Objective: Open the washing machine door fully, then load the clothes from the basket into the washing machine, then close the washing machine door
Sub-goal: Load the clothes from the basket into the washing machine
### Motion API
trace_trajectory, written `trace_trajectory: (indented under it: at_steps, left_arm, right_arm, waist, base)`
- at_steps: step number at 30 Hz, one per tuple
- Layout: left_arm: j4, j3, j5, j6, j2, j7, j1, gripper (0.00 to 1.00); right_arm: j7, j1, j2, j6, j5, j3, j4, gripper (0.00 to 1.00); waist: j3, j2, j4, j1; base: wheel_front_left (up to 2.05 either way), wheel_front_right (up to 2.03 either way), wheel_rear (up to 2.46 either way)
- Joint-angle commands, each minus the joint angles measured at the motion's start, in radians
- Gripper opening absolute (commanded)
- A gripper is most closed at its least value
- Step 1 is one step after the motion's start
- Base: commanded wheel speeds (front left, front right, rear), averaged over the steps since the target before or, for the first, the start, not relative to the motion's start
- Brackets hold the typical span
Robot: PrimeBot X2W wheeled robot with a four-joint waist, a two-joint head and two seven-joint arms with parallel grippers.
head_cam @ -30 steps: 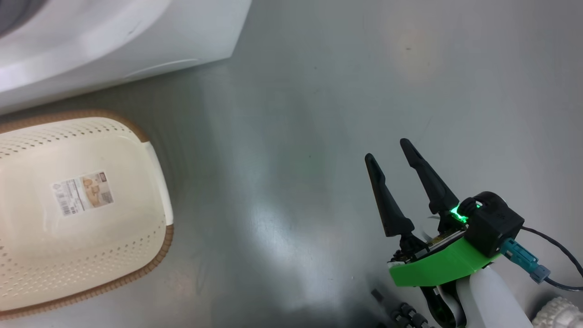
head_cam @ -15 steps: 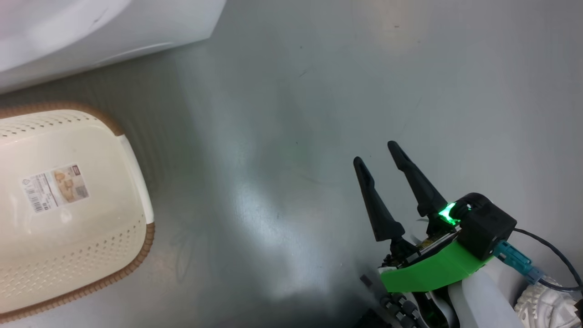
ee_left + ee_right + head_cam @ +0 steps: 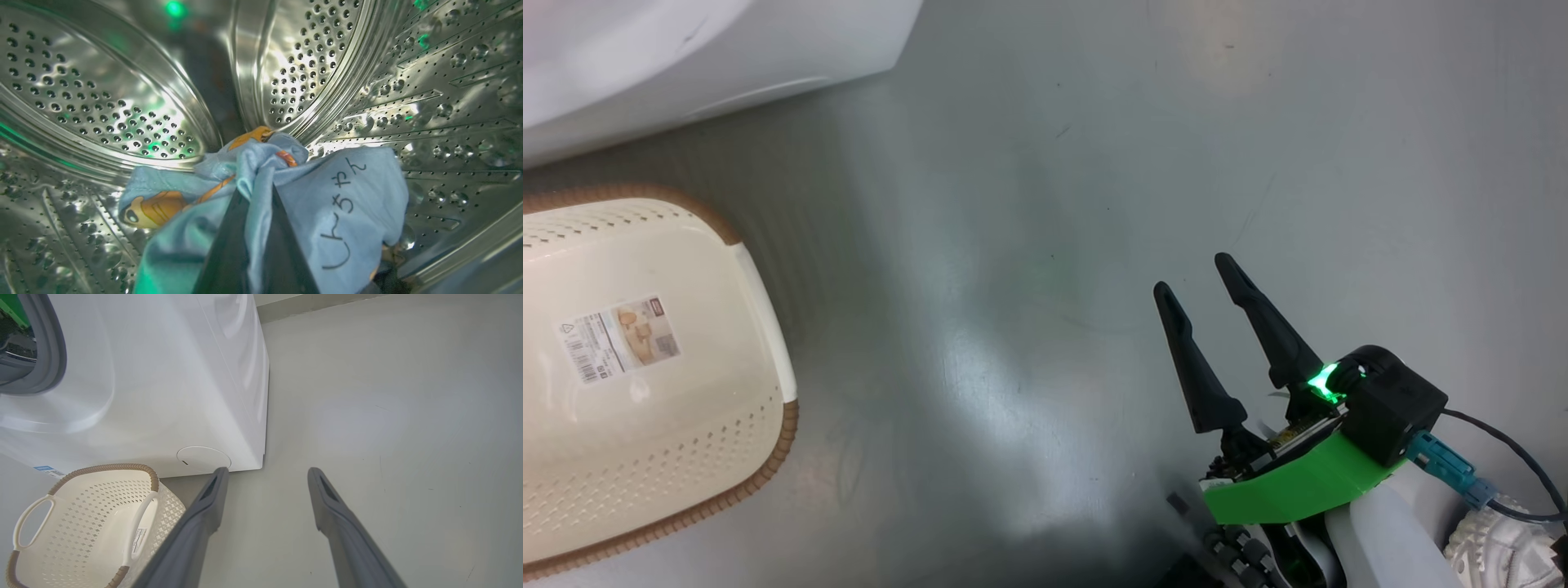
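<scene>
Inside the perforated steel drum [image 3: 102, 102] of the washing machine [image 3: 163, 375], my left gripper [image 3: 256, 192] is shut on the clothes [image 3: 327, 204], a bunched light-blue fabric with orange-brown cartoon prints and dark handwriting. The fabric drapes over both dark fingers and hangs above the drum wall. The cream basket [image 3: 686, 457] with its brown rim stands on the floor before the machine [image 3: 686, 49]; its inside shows bare with a barcode sticker. My right gripper [image 3: 1192, 274] hovers open over the bare floor, right of the basket [image 3: 106, 467]. The washing machine door is out of view.
The machine's grey rubber gasket [image 3: 53, 355] and round service cap [image 3: 203, 458] face the basket. Grey floor [image 3: 1045, 204] stretches wide to the right of the machine. A white textured object [image 3: 1503, 547] lies at the lower right, beside my right forearm.
The head camera has turned a little, so basket and machine sit further left in the picture. My right gripper stays open and has hardly moved.
</scene>
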Motion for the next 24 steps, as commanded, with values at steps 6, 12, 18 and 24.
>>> trace_trajectory:
  at_steps: [6,12,18,24]
  left_arm:
    - [0.033,0.005,-0.021,0.004,0.037,0.021,-0.004,1.00]
    - [0.055,-0.003,-0.034,0.003,-0.002,-0.012,0.025,1.00]
    - [0.065,-0.013,-0.038,0.004,-0.061,-0.058,0.065,1.00]
    - [0.065,0.008,-0.052,0.003,-0.095,-0.083,0.120,1.00]
  right_arm:
    - [-0.005,0.012,0.001,0.006,0.008,0.013,-0.013,1.00]
    - [-0.005,0.004,0.001,0.006,0.000,-0.006,-0.010,1.00]
    - [-0.005,-0.017,0.001,0.006,-0.025,-0.034,-0.004,1.00]
    - [-0.005,-0.028,0.001,0.006,-0.034,-0.056,0.019,1.00]
  waist:
    - [-0.016,-0.0001,0.013,0.0000]
    - [-0.040,-0.0001,0.040,0.0000]
    - [-0.074,-0.0001,0.085,0.0000]
    - [-0.123,-0.0001,0.114,0.0000]
  base:
    - [0.00,0.00,0.00]
    - [0.00,0.00,0.00]
    - [0.00,0.00,0.00]
    - [0.00,0.00,0.00]
